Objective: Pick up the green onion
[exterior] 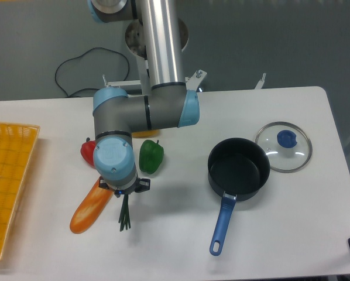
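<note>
The claw point(124, 194) was almost wholly hidden under the arm's blue wrist cap, so whether its fingers were open or closed on anything could not be told. Only the dark green stalk tips of the onion point(124, 215) showed, fanning out just below the claw; its pale end was hidden beneath the wrist, and contact with the bench point(175, 246) could not be judged. A baguette point(88, 208) lay just left of the claw, its upper end tucked under the wrist. A red pepper point(88, 151) up-left was partly covered by the arm; a green pepper point(151, 157) sat just up-right. Well to the right stood a pot point(238, 170) and lid point(284, 146). A yellow basket point(8, 175), cut off by the left edge, lay far left. Bare bench stretched below and right of the claw.
</note>
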Available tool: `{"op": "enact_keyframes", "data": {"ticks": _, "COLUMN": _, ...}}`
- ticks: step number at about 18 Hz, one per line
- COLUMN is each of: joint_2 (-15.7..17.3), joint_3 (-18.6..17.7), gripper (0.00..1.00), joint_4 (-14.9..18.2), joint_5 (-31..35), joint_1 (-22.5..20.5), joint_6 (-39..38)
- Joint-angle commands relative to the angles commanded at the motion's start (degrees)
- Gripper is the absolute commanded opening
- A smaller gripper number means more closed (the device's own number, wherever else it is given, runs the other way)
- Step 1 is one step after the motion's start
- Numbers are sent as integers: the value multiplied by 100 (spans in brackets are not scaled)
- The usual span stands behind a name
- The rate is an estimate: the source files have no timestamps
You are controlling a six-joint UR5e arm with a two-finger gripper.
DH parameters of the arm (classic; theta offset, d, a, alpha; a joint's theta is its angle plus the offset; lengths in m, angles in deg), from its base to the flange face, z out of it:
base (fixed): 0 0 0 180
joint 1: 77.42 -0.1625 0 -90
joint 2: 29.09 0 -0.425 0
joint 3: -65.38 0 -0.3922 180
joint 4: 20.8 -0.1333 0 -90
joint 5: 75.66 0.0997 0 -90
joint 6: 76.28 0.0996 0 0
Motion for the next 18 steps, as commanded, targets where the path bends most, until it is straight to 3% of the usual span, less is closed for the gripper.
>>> {"op": "enact_keyframes", "data": {"ticks": 5, "joint_2": 220, "joint_3": 70, "gripper": 8, "joint_4": 18, "joint_5": 9, "joint_1": -255, "joint_6": 1292}}
{"op": "enact_keyframes", "data": {"ticks": 8, "joint_2": 387, "joint_3": 97, "gripper": 8, "joint_4": -9, "joint_5": -9, "joint_1": -640, "joint_6": 1996}}
{"op": "enact_keyframes", "data": {"ticks": 13, "joint_2": 502, "joint_3": 246, "gripper": 8, "joint_4": 0, "joint_5": -18, "joint_1": -1265, "joint_6": 2804}}
{"op": "enact_keyframes", "data": {"ticks": 18, "joint_2": 502, "joint_3": 430, "gripper": 8, "joint_4": -44, "joint_5": -26, "joint_1": -1512, "joint_6": 3123}}
